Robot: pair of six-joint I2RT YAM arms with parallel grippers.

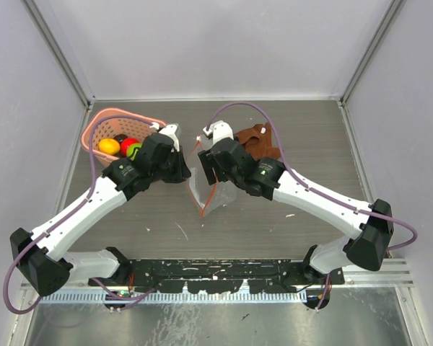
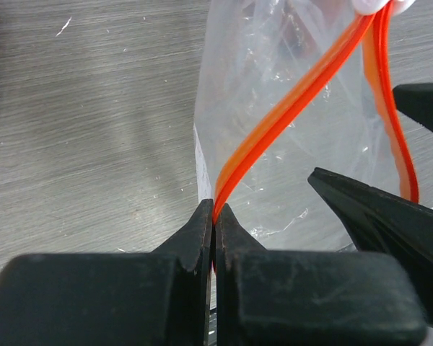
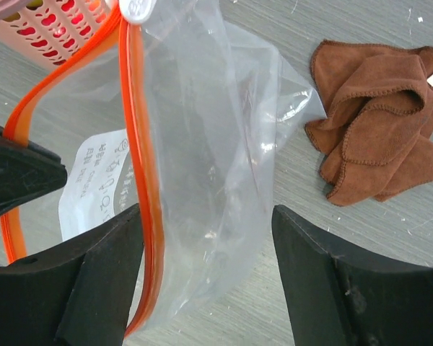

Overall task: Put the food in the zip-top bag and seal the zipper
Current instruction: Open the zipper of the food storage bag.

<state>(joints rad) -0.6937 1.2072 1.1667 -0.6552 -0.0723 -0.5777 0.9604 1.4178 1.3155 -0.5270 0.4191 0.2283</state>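
In the top view, the zip-top bag (image 1: 220, 198) is seen near the middle of the table (image 1: 166, 216), lifted between the two claws. It is reached by the left claw (image 1: 186, 173) from 9 o'clock and by the right claw (image 1: 206, 171) from 3 o'clock. The zipper (image 1: 211, 193) shows as two thin orange-red lines down the bag, spread apart. A pink basket (image 1: 94, 133) is set at 10 o'clock of the bag, with the food (image 1: 128, 144) inside it – yellow, red and green pieces. A brown cloth (image 1: 258, 140) lies at 1 o'clock, behind the right claw.

In the left wrist view, the left claw is clenched on one strip of the zipper. From the pinch that strip climbs toward 1 o'clock to a white tab (image 2: 375, 6) at the top edge. A second strip drops from the tab at the right, apart from the first, and passes between the right claw's two dark fingers (image 2: 375, 209).

In the right wrist view, the right claw is released – its fingers are spread wide, and the bag's clear body hangs between them. The zipper runs just beside the finger at 7 o'clock; whether it touches cannot be told. A white printed label (image 3: 101, 180) is seen on the bag at 9 o'clock.
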